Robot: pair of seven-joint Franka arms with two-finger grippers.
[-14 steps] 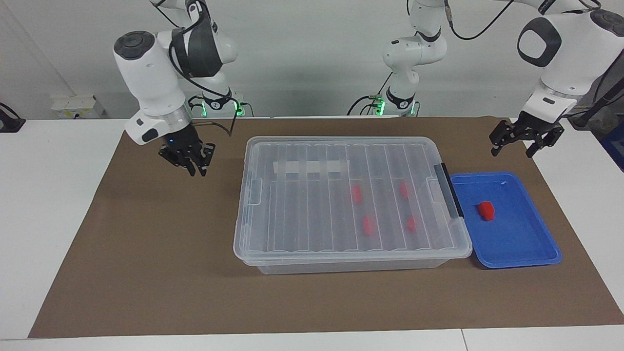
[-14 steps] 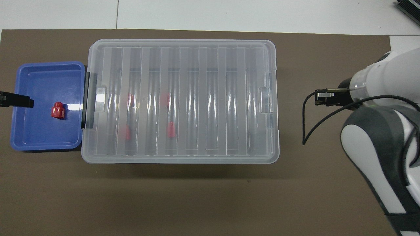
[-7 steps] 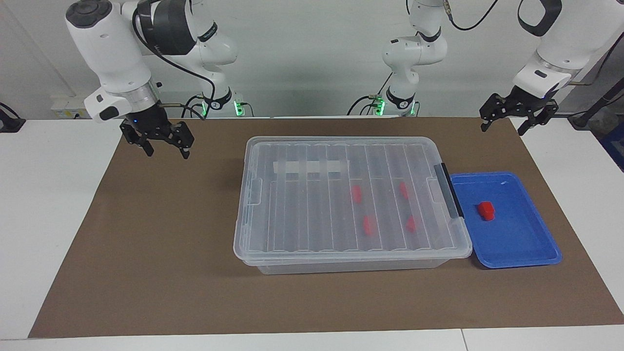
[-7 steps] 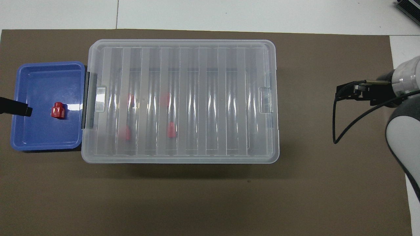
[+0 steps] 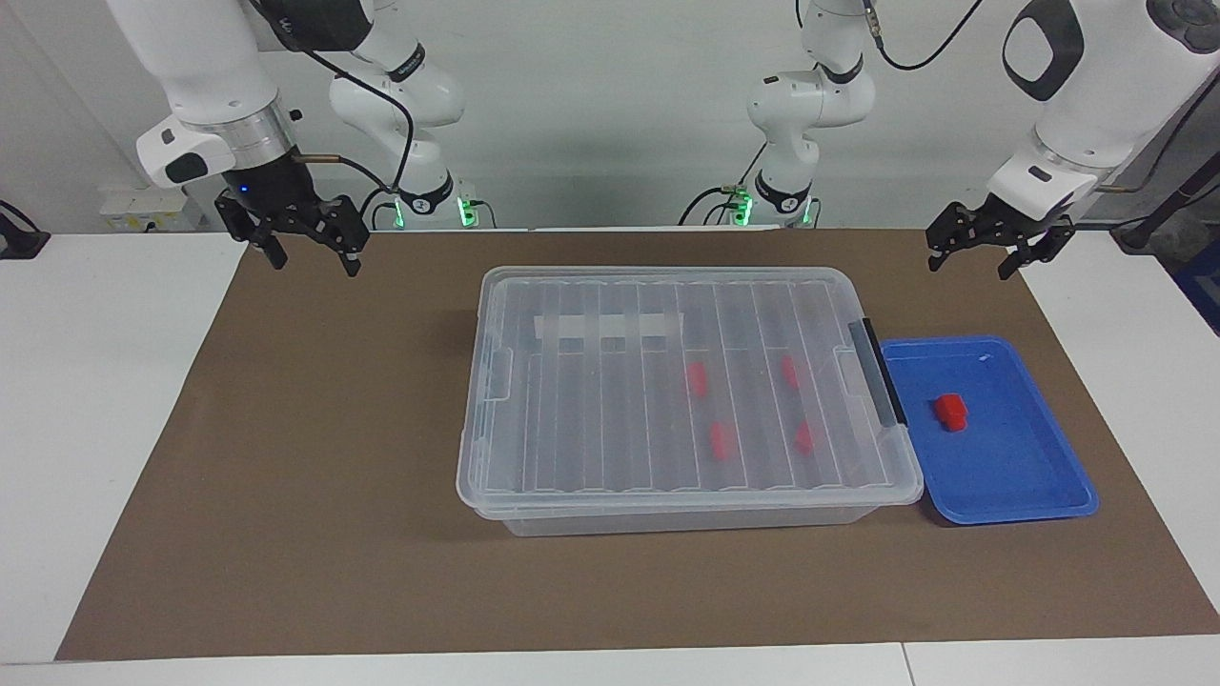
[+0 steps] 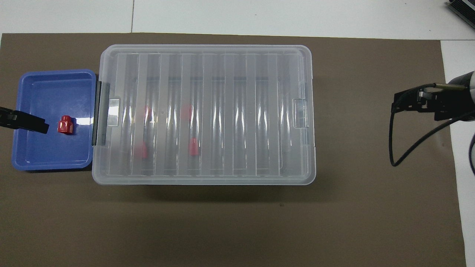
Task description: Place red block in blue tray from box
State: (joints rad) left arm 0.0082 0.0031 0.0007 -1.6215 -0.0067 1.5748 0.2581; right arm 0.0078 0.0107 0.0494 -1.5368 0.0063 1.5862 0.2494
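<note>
From the facing view, the left gripper (image 5: 976, 252) hung in the air with its jaws spread wide and nothing between them, over the brown mat (image 5: 315, 457) at the left arm's end of the table; the blue tray (image 5: 1025, 476) lay below it and farther from the robots, and in that tray, well apart from the fingers, sat the red block (image 5: 950, 412); the right gripper (image 5: 310, 252) hung likewise wide and empty over the mat's corner at the right arm's end, well apart from the box (image 5: 667, 400); the box stood between the two grippers with its ribbed lid (image 5: 610, 429) closed, a strip of white tape (image 5: 608, 327) on it, its black latch (image 5: 879, 370) just beside the tray's rim; four more red blocks (image 5: 697, 378) showed through the lid, all in the half of the box toward the left gripper. From the overhead view, only a dark fingertip of the left gripper (image 6: 28, 122) showed, over the tray (image 6: 48, 163) just beside the red block (image 6: 66, 125); the right gripper (image 6: 421, 102) was over the mat's (image 6: 222, 222) edge, clear of the box (image 6: 204, 115), with a black cable (image 6: 399, 148) looping below it; whether its fingers stood apart could not be told from this view.
</note>
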